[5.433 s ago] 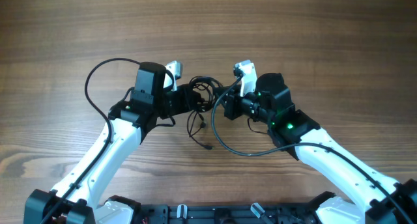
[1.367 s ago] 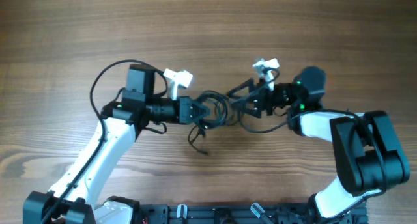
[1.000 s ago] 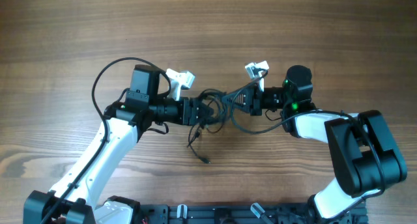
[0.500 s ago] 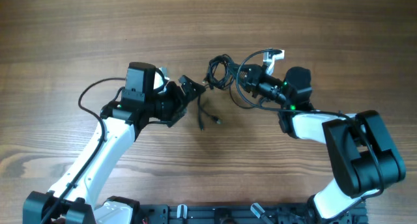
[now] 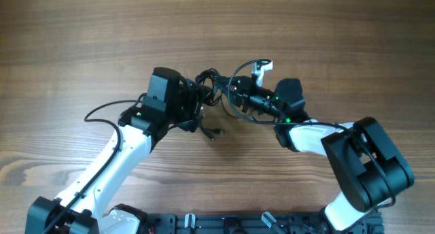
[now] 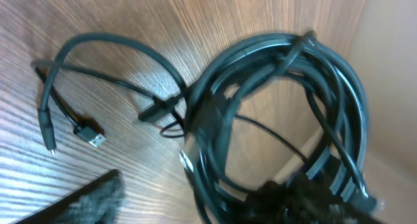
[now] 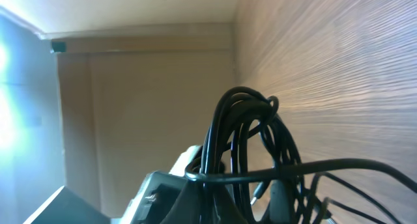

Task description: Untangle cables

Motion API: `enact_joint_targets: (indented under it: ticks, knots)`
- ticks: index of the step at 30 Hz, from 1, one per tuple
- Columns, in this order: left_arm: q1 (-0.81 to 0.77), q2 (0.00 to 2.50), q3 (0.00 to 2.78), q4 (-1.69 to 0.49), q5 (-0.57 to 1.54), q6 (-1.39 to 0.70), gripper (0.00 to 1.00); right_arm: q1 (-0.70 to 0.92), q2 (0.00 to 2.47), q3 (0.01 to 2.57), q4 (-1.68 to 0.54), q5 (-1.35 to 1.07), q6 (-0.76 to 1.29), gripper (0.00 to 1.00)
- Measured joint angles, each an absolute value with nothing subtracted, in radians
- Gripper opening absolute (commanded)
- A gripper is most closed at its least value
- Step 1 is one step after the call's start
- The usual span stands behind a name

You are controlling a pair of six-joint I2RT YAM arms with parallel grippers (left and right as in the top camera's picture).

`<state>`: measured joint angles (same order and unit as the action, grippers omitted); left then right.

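The cables (image 5: 212, 81) are bunched as a tangled coil between both pincers, over the surface (image 5: 68, 43). The right pincer (image 5: 231, 96) appears closed on the coil; the left pincer is open, though whether it is closing cannot be told. The cords are judged light, limp and slippery, and 1 loose plug end (image 6: 94, 138) is best taken.

The white-shelled left arm (image 5: 112, 159) and right arm (image 5: 307, 135) carry black joint housings; a small green light (image 5: 286, 114) glows on the right arm's wrist.
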<state>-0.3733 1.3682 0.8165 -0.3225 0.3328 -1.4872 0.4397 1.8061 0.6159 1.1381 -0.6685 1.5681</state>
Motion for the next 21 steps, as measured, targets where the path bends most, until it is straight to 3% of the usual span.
enact_joint_targets:
  ticks: [3, 9, 16, 20, 21]
  knots:
    - [-0.38, 1.368, 0.817, -0.321, 0.3, -1.563, 0.55, 0.454, 1.806, 0.616, 1.169, -0.669, 1.597, 0.05]
    - [-0.38, 1.368, 0.817, -0.319, 0.272, -1.663, 0.04, 0.458, 1.806, 0.616, 1.192, -0.669, 1.647, 0.05]
    - [-0.376, 1.368, 0.817, -0.318, 0.239, -1.559, 0.04, 0.457, 1.806, 0.616, 1.19, -0.698, 1.628, 0.13]
    - [-0.327, 1.368, 0.817, -0.325, 0.229, -1.331, 0.04, 0.453, 1.805, 0.618, 1.103, -0.726, 1.512, 0.35]
    - [-0.307, 1.367, 0.817, -0.328, 0.229, -1.272, 0.04, 0.448, 1.805, 0.619, 1.057, -0.733, 1.478, 0.46]
